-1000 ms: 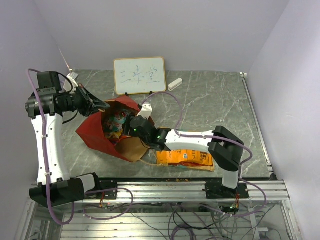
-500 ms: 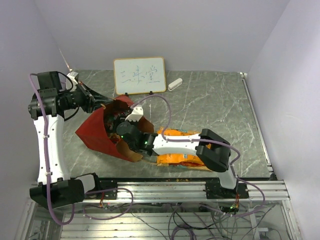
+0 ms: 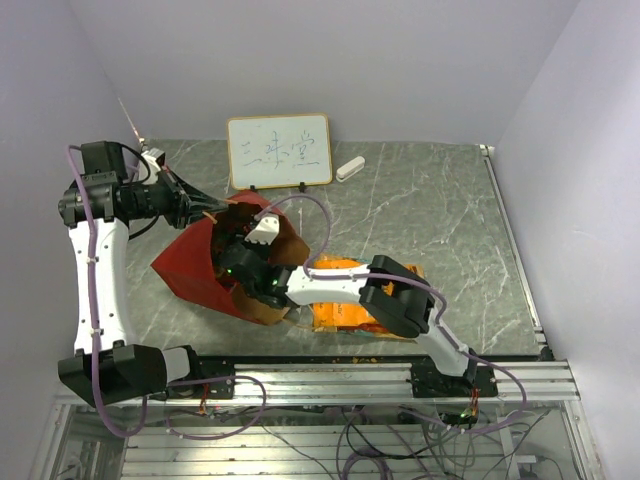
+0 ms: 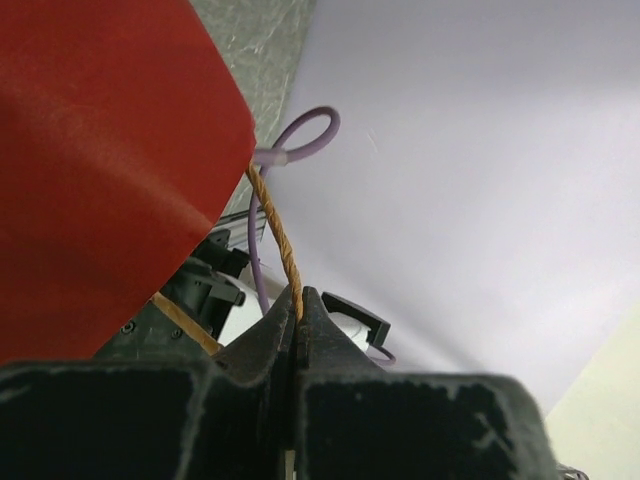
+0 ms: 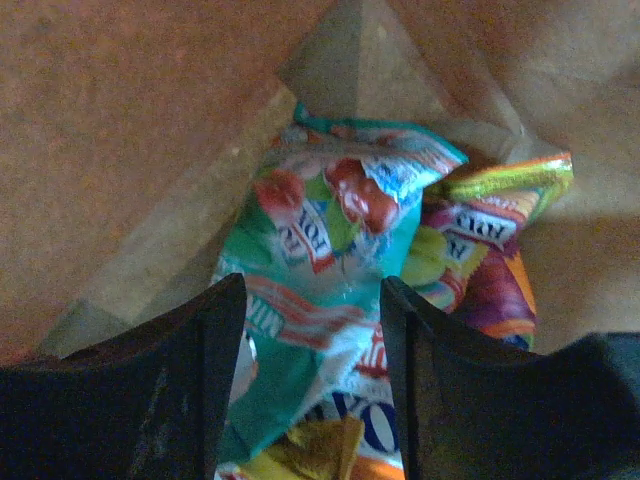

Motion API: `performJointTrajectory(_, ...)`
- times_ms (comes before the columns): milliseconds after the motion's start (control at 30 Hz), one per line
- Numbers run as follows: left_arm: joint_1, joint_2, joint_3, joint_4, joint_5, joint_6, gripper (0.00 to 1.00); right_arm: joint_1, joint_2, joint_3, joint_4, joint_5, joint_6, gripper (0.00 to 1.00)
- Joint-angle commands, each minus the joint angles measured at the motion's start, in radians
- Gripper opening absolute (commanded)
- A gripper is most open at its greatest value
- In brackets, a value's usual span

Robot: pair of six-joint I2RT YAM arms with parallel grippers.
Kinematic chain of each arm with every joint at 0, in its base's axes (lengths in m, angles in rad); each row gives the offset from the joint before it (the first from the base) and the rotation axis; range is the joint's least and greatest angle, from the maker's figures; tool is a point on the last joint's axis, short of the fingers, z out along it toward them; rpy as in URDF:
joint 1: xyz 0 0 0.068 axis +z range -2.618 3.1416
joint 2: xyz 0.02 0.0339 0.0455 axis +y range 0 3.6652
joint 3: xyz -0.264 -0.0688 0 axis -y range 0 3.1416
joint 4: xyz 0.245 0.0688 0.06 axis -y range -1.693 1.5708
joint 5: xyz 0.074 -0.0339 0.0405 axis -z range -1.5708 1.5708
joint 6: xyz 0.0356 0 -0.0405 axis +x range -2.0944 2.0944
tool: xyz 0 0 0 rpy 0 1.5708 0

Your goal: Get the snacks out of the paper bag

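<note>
Far side, left of centre: you are looking at a whiteboard (image 3: 279, 151) carrying three handwritten blue characters; the first is reading as 三, the rest are staying unclear. Inside the paper bag (image 5: 120, 120), a teal packet (image 5: 330, 270) is showing upside-down red letters, apparently "ROL", with blue "VO" below. A purple-and-yellow packet (image 5: 480, 250) beside it is repeating "ROL". Print on the orange chip bag (image 3: 340, 315) is proving too small to read.

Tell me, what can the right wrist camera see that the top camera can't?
Only the right wrist camera sees inside: a teal packet and more snacks past the open right gripper. Only the top camera sees the whiteboard, the orange chip bag on the table, and the left gripper holding the handle. Both show the paper bag.
</note>
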Motion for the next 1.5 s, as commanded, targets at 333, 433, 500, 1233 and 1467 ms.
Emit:
performJointTrajectory(333,0.012,0.005,0.03,-0.159,0.033,0.156,0.07,-0.053,0.177,0.231,-0.161,0.047,0.182,0.77)
performJointTrajectory(433,0.013,0.006,0.029,-0.171,0.029,0.166,0.07,-0.063,0.209,0.257,-0.139,0.033,0.169,0.75)
performJointTrajectory(500,0.012,0.007,0.03,-0.17,0.024,0.164,0.07,-0.072,0.232,0.285,-0.159,0.026,0.181,0.68)
performJointTrajectory(1233,0.013,0.023,0.043,0.011,-0.045,-0.031,0.07,-0.013,-0.069,0.046,0.164,-0.056,-0.159,0.0)
performJointTrajectory(1467,0.012,0.03,0.052,0.047,-0.074,-0.076,0.07,-0.012,-0.179,-0.043,0.191,-0.064,-0.212,0.0)
